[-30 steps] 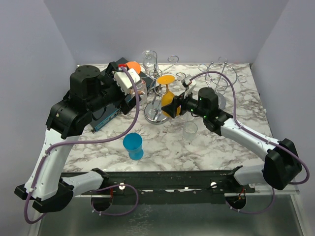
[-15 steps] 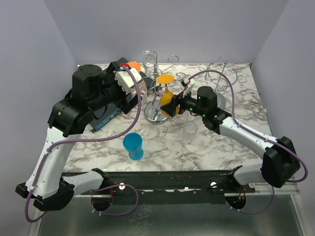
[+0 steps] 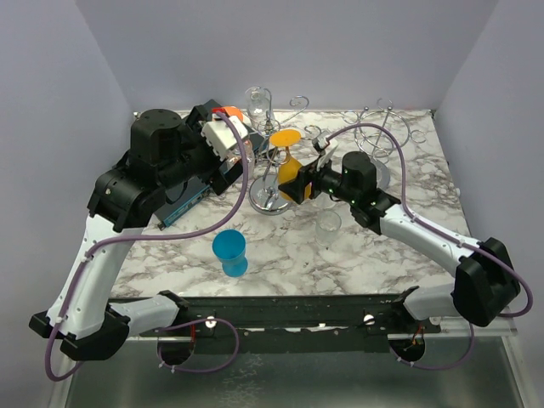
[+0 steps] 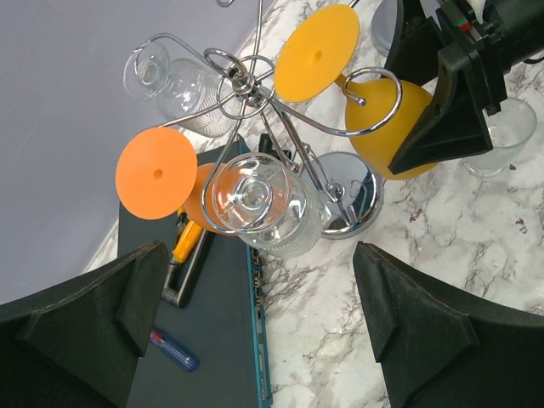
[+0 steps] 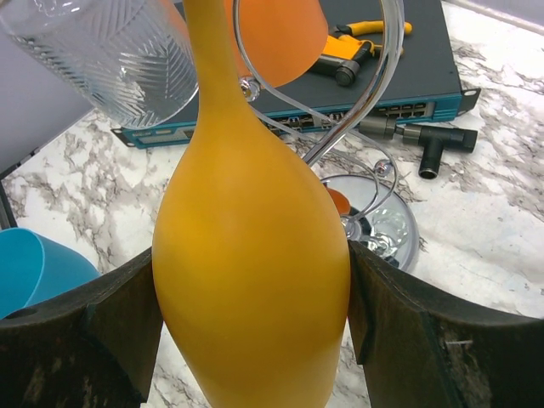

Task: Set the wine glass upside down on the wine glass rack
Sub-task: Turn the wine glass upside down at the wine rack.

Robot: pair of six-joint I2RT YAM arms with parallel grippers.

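Note:
The yellow wine glass [image 3: 291, 180] is upside down, foot [image 4: 316, 53] on top. My right gripper [image 5: 253, 327] is shut on its bowl [image 5: 255, 280], a finger [image 5: 115, 331] on each side. Its stem rises beside a curled wire hook [image 5: 378, 93] of the chrome wine glass rack [image 3: 270, 200]; I cannot tell whether the hook bears it. An orange glass [image 4: 156, 172] and a clear ribbed glass [image 4: 255, 204] hang upside down on the rack. My left gripper [image 4: 255, 340] is open above and left of the rack, holding nothing.
A dark flat box [image 4: 212, 340] with a blue-handled screwdriver [image 4: 174, 350] and yellow pliers lies left of the rack. A blue cup [image 3: 229, 252] and a clear glass [image 3: 328, 223] stand on the marble table. A second wire rack [image 3: 387, 127] stands at the back right.
My left arm has barely moved. The right gripper and the yellow glass have barely shifted.

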